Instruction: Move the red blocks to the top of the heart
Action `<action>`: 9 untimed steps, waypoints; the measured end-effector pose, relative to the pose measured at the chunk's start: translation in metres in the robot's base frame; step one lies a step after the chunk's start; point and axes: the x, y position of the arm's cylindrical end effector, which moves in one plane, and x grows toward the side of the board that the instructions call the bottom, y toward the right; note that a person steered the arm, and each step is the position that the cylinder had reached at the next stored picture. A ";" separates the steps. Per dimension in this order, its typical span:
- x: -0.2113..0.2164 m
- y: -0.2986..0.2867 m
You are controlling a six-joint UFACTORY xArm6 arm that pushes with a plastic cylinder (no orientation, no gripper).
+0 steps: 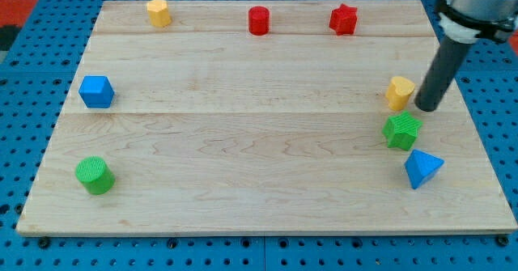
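A red cylinder (258, 20) and a red star block (343, 19) stand near the board's top edge, the star right of centre. A yellow heart-like block (399, 92) sits at the view's right. My tip (427, 107) stands just right of that yellow block, close to it; contact cannot be told. A green star-like block (401, 131) lies just below the yellow one. The dark rod rises from the tip to the view's top right.
A yellow block (159, 12) sits at the top left. A blue cube (96, 91) is at the left, a green cylinder (95, 175) at the bottom left, a blue triangular block (422, 168) at the bottom right. The wooden board (243, 141) lies on a blue pegboard.
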 end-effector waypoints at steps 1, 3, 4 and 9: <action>-0.020 0.009; -0.073 -0.021; -0.106 -0.071; -0.213 -0.094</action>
